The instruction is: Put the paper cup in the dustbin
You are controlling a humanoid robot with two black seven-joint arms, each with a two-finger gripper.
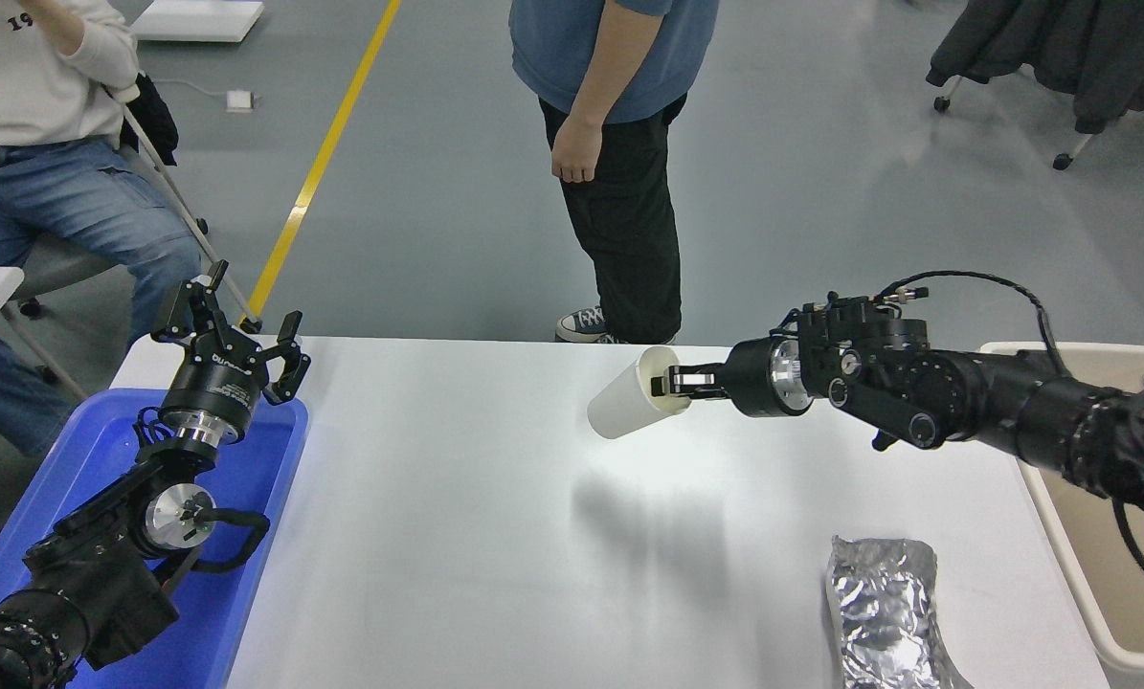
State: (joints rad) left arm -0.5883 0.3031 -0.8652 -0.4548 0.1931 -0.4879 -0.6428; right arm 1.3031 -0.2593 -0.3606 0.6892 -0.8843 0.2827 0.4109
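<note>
Here the right hand [679, 383] pinches the paper cup [632, 406] by its rim, tilted clear of the bench [457, 536], ready for the dustbin [1079, 584]; the left hand [232, 330] rests open.

Cup [624, 410] mid-table, above surface — tray [102, 450] far L, dustbin [1098, 612] far R, foil [883, 612] front-R.

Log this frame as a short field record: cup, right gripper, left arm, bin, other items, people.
cup: paper cup lifted off the table, tilted, shadow below
right gripper: right gripper shut on the cup's rim, one finger inside
left arm: left gripper open, parked over the blue tray
bin: dustbin at the table's right edge, behind the right arm
other items: crumpled foil near front right
people: one standing, one seated far side
</note>
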